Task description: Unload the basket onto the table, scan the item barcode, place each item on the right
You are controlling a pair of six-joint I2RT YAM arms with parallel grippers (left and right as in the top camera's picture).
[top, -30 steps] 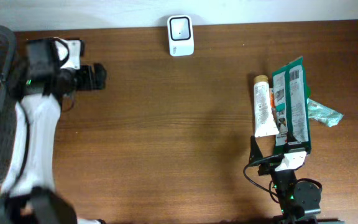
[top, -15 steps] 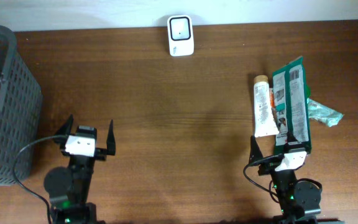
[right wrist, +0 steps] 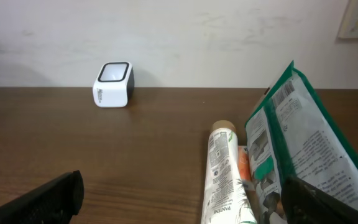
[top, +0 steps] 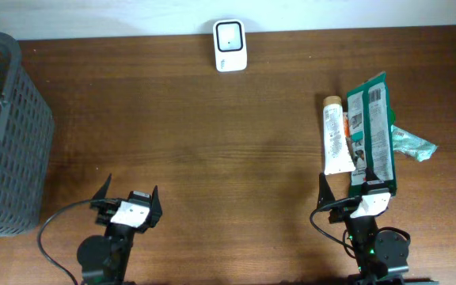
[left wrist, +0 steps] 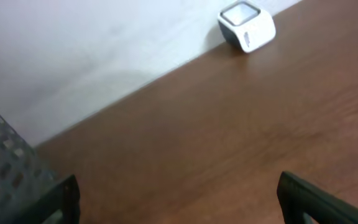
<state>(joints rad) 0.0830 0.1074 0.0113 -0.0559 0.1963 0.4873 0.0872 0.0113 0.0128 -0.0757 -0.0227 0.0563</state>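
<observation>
Just ahead of the right gripper [top: 353, 188], jaws spread, lay a tube [top: 337, 138] and a barcoded green pouch [top: 373, 134], print unreadable. Left of the equally spread left gripper [top: 128, 194] stood a mesh basket [top: 6, 134], contents hidden.

The green pouch [right wrist: 303, 155] on the right is showing a barcode [right wrist: 283, 94] near its far top corner, and blocks of fine print below it are coming out too small to read. The white tube [right wrist: 225, 180] just left of it is carrying lengthwise lettering, too blurred to make out. The white scanner [right wrist: 113, 84] at the far edge is showing nothing readable.
</observation>
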